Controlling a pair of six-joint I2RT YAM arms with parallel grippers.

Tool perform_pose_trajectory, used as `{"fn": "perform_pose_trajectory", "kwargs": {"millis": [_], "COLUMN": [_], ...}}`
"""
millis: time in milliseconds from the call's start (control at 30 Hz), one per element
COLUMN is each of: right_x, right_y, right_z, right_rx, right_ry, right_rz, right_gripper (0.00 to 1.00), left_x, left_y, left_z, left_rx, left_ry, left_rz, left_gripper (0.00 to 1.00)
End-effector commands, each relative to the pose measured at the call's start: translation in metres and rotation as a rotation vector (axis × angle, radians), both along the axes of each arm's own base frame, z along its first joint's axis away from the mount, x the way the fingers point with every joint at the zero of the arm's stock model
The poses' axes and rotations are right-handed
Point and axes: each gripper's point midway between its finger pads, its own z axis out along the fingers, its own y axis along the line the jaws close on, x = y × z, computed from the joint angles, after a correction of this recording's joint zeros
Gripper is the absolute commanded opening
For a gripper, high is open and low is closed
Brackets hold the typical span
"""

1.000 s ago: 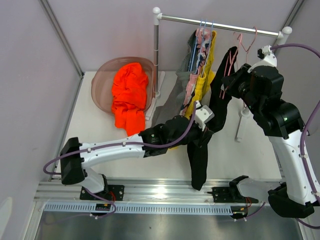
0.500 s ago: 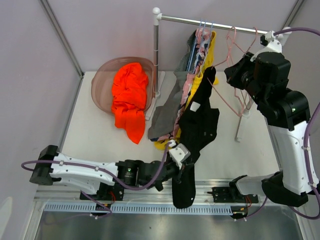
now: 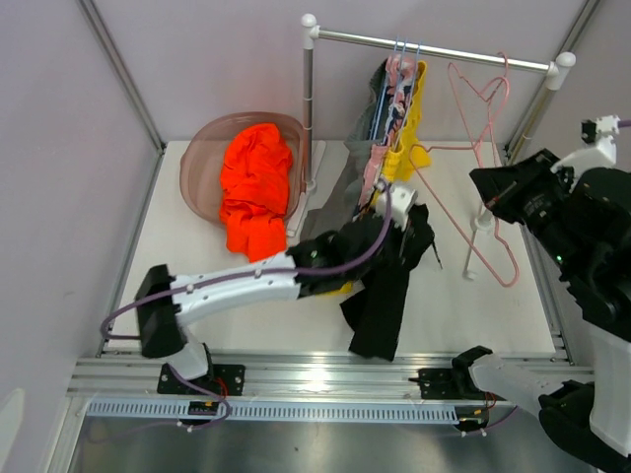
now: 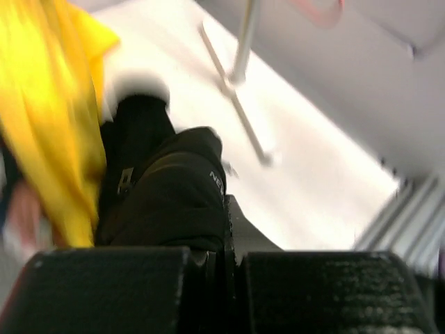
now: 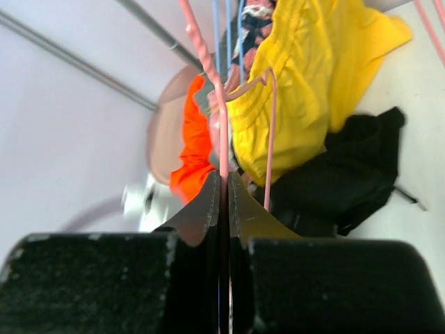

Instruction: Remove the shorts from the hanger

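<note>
Since half a sec ago the black cloth shorts (image 3: pixel 380 296) have come off the thin pink wire hanger (image 5: pixel 221 132); it is bare now. R arm has swung out to the R side.

L arm reaches from its base across the white table (image 3: pixel 197 256) to the middle, wrist up by the yellow cloth shorts (image 3: pixel 402 158). L gripper (image 4: pixel 226 243) is pinched tight on the black cloth shorts; they droop from it & the low end lies on the table.

R arm is bent, wrist pointing in. R gripper (image 5: pixel 224 177) is squeezed on the hanger's wire. Hook is near the metal rail (image 3: pixel 444 47); can't tell if it touches.

Yellow pair hangs on the rail w/ 2 more: pink-and-blue patterned shorts (image 3: pixel 380 153) & grey shorts (image 3: pixel 338 194).

Round see-through pink tub (image 3: pixel 197 148) at back L holds the bright orange cloth shorts (image 3: pixel 254 187); 1 end spills over its rim.
</note>
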Motion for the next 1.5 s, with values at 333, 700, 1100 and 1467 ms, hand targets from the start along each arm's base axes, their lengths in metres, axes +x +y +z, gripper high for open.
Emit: {"fn": "perform_pose_trajectory", "kwargs": {"millis": [333, 700, 1100, 1467], "right_x": [0.023, 0.132, 0.185, 0.187], "right_y": [-0.012, -0.028, -0.051, -0.047], "right_z": [0.018, 0.036, -0.011, -0.029], "right_rx": [-0.107, -0.213, -0.212, -0.224], "right_ry": [-0.022, -0.061, 0.021, 0.047], "right_rz": [-0.086, -0.200, -0.230, -0.201], "right_gripper": [0.00, 0.00, 0.00, 0.00], "left_x": [-0.030, 0.045, 0.286, 0.367], "left_y": [0.042, 0.295, 0.306, 0.299], "left_z": [0.022, 0.246, 0.257, 0.051], "left_rx": [0.058, -0.006, -0.215, -0.113], "left_ry": [0.048, -0.358, -0.317, 0.087], "left_rz": [-0.004, 0.408, 0.366, 0.435], "left_gripper": [0.00, 0.00, 0.00, 0.01]}}
